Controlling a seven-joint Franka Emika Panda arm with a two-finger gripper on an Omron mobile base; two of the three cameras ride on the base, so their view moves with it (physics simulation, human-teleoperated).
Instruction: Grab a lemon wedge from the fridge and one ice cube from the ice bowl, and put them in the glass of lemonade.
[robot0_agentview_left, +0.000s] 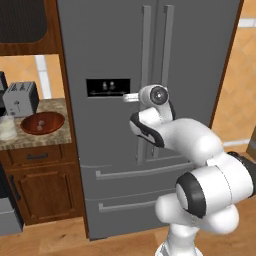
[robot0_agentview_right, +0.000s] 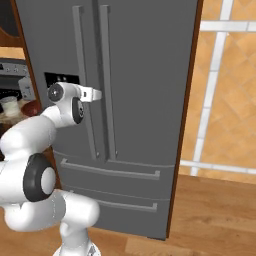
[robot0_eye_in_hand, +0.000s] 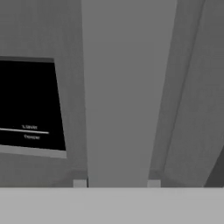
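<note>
1. At the fridge (robot0_agentview_left: 150, 100), in the left base view, you see both doors closed; the gripper (robot0_agentview_left: 131, 97) is at the left door's handle (robot0_agentview_left: 145, 75). The ice bowl (robot0_agentview_left: 43, 123) and glass of lemonade (robot0_agentview_left: 7, 127) wait on the left counter (robot0_agentview_left: 35, 140), beside a toaster (robot0_agentview_left: 20, 98).
2. In the right base view, nothing blocks the doors.
3. In the hand view, the fingertips (robot0_eye_in_hand: 79, 183) flank the handle, narrowed around it; you cannot tell whether they grip. The lemon wedge remains inside.

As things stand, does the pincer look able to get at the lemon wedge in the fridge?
Probably not yet: both doors of the fridge are closed. The pincer straddles the left door's handle, so opening looks feasible first.
</note>
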